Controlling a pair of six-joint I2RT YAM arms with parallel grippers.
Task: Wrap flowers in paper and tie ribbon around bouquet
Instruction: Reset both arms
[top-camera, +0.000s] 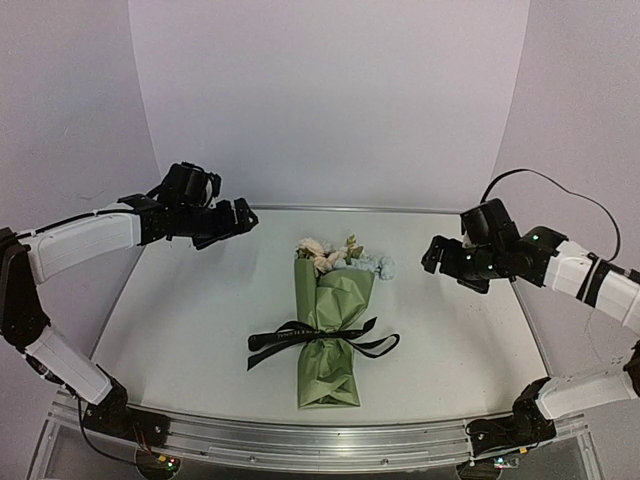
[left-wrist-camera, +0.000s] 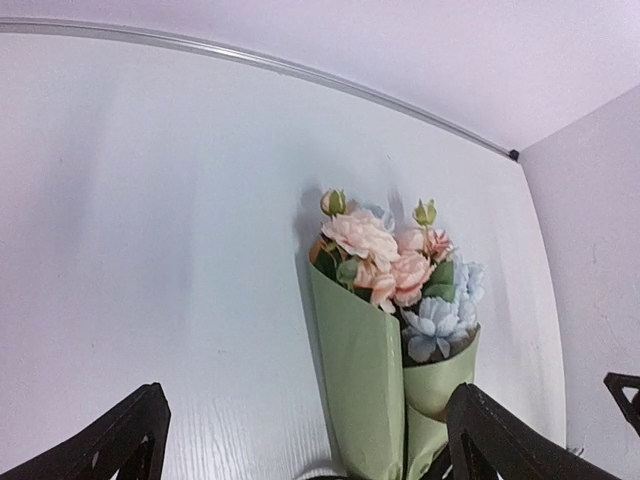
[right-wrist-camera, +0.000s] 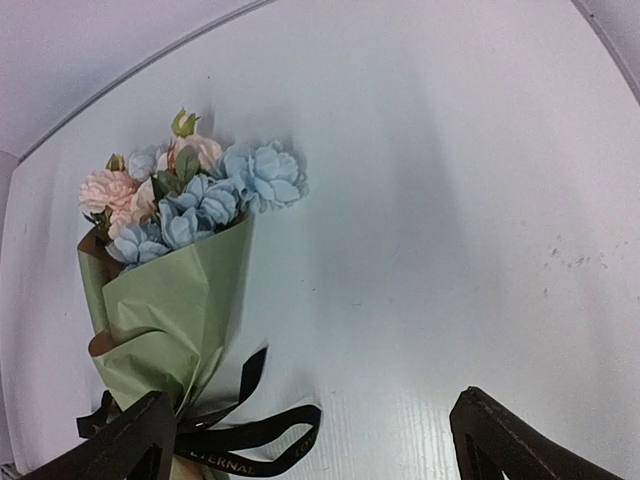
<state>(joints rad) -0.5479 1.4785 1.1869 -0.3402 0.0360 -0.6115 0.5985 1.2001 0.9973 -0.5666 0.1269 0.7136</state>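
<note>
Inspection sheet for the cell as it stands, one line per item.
Surface: white table, a few faint specks.
Job's things: bouquet lying flat mid-table; paper wrapped round the flowers; ribbon tied around the middle, tails on the table.
Clutter: nothing seen.
Grippers: left gripper and right gripper open, raised either side of the bouquet, holding nothing.
Cables: black cable loops over the right arm, away from the bouquet.
Surroundings: plain white walls; metal rail at the near edge.

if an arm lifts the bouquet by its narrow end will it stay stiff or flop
Probably light: the bouquet is a thin, creased paper cone. It would likely sag, with the blooms weighing down the wide end. The ribbon ends look limp and would dangle.
</note>
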